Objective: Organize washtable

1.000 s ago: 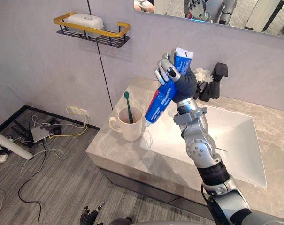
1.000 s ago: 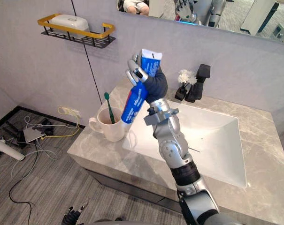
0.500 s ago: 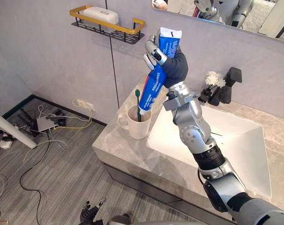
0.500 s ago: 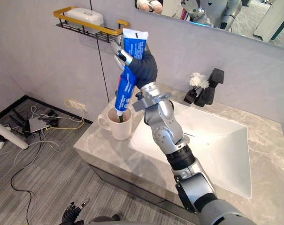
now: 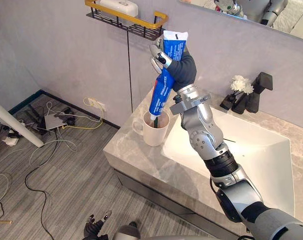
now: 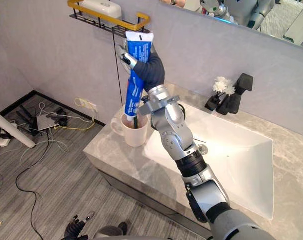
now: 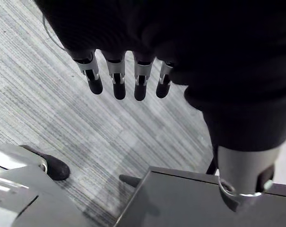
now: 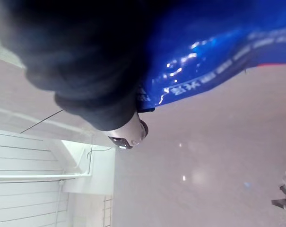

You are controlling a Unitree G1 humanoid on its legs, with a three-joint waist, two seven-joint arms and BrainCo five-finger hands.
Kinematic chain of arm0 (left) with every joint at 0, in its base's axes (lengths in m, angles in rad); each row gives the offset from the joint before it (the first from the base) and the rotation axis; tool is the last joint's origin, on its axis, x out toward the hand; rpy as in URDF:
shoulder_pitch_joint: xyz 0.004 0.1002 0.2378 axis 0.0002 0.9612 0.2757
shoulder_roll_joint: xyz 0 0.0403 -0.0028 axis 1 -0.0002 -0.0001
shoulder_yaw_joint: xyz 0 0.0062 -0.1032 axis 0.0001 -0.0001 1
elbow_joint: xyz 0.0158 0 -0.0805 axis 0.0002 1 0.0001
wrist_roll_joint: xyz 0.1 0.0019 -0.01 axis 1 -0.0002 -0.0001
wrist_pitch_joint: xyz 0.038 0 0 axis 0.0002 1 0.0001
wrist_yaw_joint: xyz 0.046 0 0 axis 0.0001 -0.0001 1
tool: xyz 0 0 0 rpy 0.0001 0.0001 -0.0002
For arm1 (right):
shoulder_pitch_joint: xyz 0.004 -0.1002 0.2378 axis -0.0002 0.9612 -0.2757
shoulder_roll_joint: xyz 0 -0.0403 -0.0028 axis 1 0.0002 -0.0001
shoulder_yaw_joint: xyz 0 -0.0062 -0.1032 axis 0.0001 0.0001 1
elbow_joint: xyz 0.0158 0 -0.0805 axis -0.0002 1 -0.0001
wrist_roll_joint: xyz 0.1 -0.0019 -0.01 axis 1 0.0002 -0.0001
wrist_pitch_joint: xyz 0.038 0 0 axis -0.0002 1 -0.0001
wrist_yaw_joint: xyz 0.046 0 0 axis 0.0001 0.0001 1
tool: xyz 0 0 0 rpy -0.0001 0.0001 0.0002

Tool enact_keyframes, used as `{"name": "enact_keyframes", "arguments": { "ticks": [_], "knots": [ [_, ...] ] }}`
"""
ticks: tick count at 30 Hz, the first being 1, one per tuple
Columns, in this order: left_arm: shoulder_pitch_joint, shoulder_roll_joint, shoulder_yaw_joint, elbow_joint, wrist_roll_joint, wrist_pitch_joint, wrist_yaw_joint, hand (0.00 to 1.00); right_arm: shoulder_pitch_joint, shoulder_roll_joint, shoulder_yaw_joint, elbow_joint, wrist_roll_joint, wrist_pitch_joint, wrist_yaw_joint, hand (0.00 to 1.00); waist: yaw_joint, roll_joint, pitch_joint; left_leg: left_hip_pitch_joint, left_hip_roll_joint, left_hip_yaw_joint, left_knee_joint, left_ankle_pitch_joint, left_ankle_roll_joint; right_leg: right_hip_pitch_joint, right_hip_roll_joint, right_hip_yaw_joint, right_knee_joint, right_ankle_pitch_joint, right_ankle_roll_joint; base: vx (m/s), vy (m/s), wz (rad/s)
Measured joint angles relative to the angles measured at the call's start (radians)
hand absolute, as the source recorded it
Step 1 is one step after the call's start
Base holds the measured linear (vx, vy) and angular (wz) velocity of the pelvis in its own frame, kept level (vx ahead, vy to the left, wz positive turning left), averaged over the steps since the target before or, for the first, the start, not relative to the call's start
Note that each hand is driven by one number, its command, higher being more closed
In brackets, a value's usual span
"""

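My right hand is shut on a blue toothpaste tube, holding it nearly upright with its cap end down. The cap end hangs right at the mouth of the cream mug, which stands on the marble counter's left end. A green toothbrush stands in the mug, mostly hidden behind the tube. The right wrist view has the tube pressed against the hand's dark cover. My left hand hangs low over the floor with its fingers straight and nothing in them.
A white sink basin lies right of the mug. A black tap and a small white flower stand at the back wall. A black and gold wall shelf holds a white soap dish above the mug. Cables lie on the floor.
The right hand has carried the tube left and down, from beside the mug to over its mouth. The head camera has shifted, so the whole scene sits further right.
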Motion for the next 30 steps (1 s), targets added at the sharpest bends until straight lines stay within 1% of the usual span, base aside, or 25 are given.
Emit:
{"name": "enact_keyframes", "arguments": {
  "ticks": [6,13,17,23,26,30],
  "knots": [
    [0.000,0.000,-0.007,-0.001,0.000,-0.002,0.000,0.00,0.000,0.000,0.000,0.004,-0.037,0.000,0.000,1.00,0.000,0.005,0.010,0.000,0.000,0.001,0.001,0.000,0.000,-0.002,-0.001,0.001,0.001,0.000,0.000,-0.01,-0.001,0.00],
    [0.000,0.000,-0.010,-0.002,0.001,-0.003,0.000,0.00,0.001,0.003,0.001,0.069,-0.062,0.000,-0.003,1.00,0.001,0.009,0.016,0.000,0.001,0.002,0.005,0.000,0.000,-0.009,-0.001,0.002,0.008,0.000,0.000,-0.01,-0.002,0.00],
    [-0.002,0.000,-0.011,-0.008,0.001,-0.004,0.000,0.00,0.003,0.004,0.002,0.070,-0.075,0.001,-0.003,1.00,0.000,0.011,0.036,-0.003,0.000,0.001,0.008,0.000,0.000,-0.010,-0.001,0.002,0.009,0.000,0.000,0.00,0.000,0.00],
    [-0.002,0.002,-0.018,-0.008,0.001,-0.004,0.001,0.00,0.013,0.007,0.003,0.070,-0.076,0.001,-0.003,1.00,0.001,0.013,0.037,-0.009,0.001,0.000,0.008,0.000,0.000,-0.010,-0.001,0.001,0.009,0.000,0.000,0.00,0.000,0.00],
    [-0.002,0.002,-0.018,-0.008,0.001,-0.004,0.001,0.00,0.033,0.023,0.003,0.073,-0.077,0.001,-0.003,1.00,0.001,0.013,0.037,-0.009,0.000,0.000,0.008,0.000,0.000,-0.011,-0.002,0.001,0.009,0.000,0.000,0.00,0.000,0.00],
    [-0.002,0.002,-0.019,-0.008,0.001,-0.004,0.001,0.00,0.036,0.035,0.006,0.111,-0.077,0.002,-0.003,1.00,0.001,0.014,0.038,-0.009,0.000,-0.001,0.008,0.000,0.000,-0.011,-0.002,0.000,0.009,0.000,0.000,0.00,0.000,0.00]
  ]
}}
